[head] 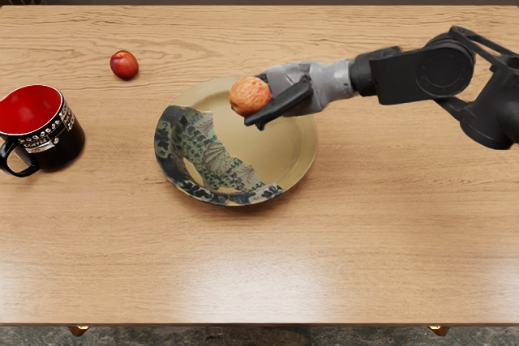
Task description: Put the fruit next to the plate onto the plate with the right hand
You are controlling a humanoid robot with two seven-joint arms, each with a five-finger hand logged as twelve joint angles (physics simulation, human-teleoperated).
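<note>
You've got the pick done: the fingers (pixel 272 109) of your right hand (pixel 290 89) are clamped on the orange fruit (pixel 250 96), held above the plate (pixel 285 154) lying just beneath them, so what's left, I judge, is lowering it and letting go there

My right hand (pixel 292 91) was pale grey with black fingers, and the orange fruit (pixel 250 96) in it was mottled orange, yellow and red. Beneath my hand the plate (pixel 296 151) was golden tan, with a dark teal leaf pattern on the rim away from my hand. Farther beyond lay a deep red fruit (pixel 124 64) and a black mug (pixel 49 137), red inside, white-banded. The table (pixel 389 232) showed pale wood grain.
</note>
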